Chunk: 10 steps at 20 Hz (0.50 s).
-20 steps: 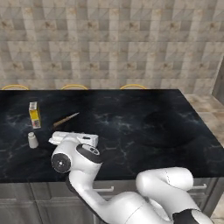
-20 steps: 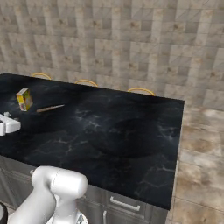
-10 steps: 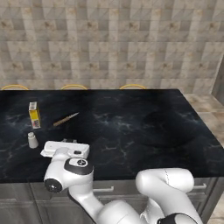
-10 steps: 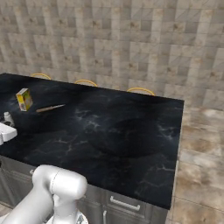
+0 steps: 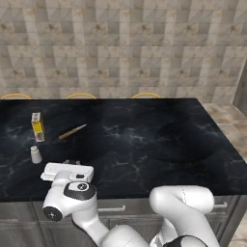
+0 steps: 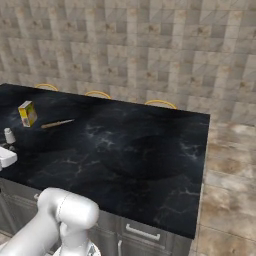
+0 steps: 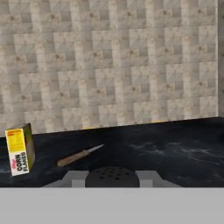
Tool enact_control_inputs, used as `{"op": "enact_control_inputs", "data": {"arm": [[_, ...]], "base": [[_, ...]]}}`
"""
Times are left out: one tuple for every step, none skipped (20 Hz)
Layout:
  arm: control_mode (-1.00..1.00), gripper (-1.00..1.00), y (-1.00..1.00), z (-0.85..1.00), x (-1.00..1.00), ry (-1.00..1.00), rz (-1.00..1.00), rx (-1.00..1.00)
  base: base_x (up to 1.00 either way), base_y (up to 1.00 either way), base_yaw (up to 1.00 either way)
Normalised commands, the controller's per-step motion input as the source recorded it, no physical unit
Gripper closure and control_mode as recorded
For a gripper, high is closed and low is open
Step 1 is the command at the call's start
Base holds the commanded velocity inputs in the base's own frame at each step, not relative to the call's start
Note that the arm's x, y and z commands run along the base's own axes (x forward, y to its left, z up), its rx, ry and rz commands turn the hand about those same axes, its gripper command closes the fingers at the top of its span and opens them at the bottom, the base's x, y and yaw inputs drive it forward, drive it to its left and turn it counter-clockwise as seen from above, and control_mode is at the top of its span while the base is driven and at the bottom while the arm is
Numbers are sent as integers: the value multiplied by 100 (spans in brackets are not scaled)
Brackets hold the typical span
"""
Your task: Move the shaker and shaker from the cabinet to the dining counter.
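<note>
The white shaker [image 5: 35, 154] stands on the dining table [image 5: 144, 140], just below the corn-flakes carton [image 5: 37, 127], already delivered. Right of it, the pincer [image 5: 71, 163] has sunk lower toward the table's near edge over the last second, so a set-down looks close. Its fingers [image 7: 151, 179] are closed around the black shaker [image 7: 112, 177], whose perforated top shows between them. A knife [image 5: 72, 130] lies beyond.
</note>
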Motion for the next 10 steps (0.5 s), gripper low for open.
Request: {"op": "enact_control_inputs", "data": {"arm": [[-100, 100, 10, -37, 0, 0, 0, 0], [-100, 100, 9, -40, 0, 0, 0, 0], [-100, 100, 9, -44, 0, 0, 0, 0], [-100, 100, 9, -46, 4, 0, 0, 0], [-100, 100, 8, -45, 7, 0, 0, 0], [-100, 100, 6, -43, 11, 0, 0, 0], [-100, 100, 6, -39, 11, 0, 0, 0], [-100, 100, 8, -34, 14, 0, 0, 0], [-100, 100, 11, -26, 18, -1, 0, 0], [-100, 100, 11, -16, 18, -4, 0, 0]], "base": [[0, 0, 0], [0, 0, 0], [0, 0, 0], [0, 0, 0], [0, 0, 0], [0, 0, 0], [0, 0, 0], [0, 0, 0], [0, 0, 0], [0, 0, 0]]}}
